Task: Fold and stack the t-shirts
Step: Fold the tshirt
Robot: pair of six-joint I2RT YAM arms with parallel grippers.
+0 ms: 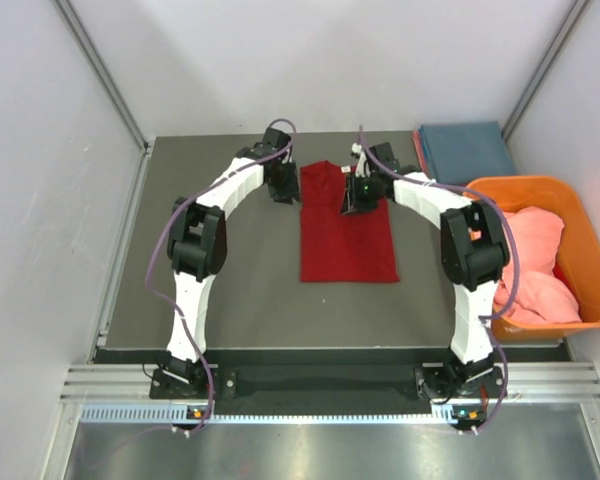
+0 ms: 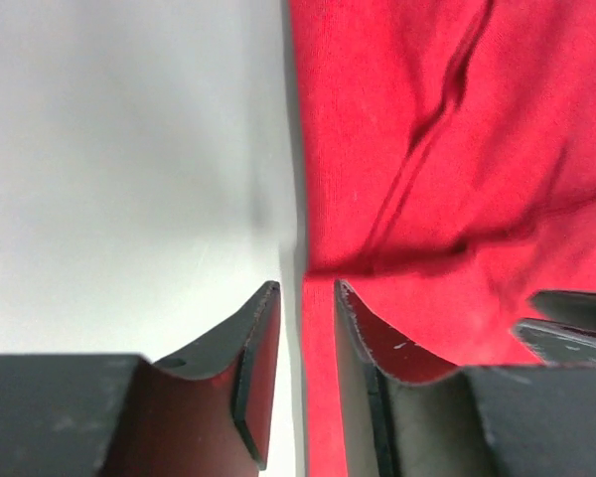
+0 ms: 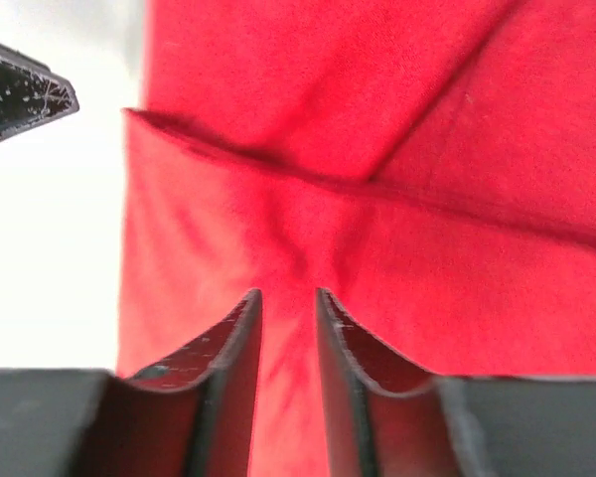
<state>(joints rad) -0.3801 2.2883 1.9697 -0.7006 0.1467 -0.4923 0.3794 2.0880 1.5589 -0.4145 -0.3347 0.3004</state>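
A deep red t-shirt lies folded into a long upright rectangle in the middle of the table. My left gripper stands at the shirt's upper left edge. In the left wrist view it is open by a narrow gap that straddles the edge of the red cloth, holding nothing. My right gripper is over the upper right part of the shirt. Its jaws are also open a little, just above the red cloth. A folded blue t-shirt lies at the back right. A salmon-pink t-shirt is bunched in the tub.
An orange plastic tub stands at the right edge of the table, close to the right arm. Grey walls and metal posts enclose the table at the back and sides. A fingertip of the left gripper shows at the upper left of the right wrist view.
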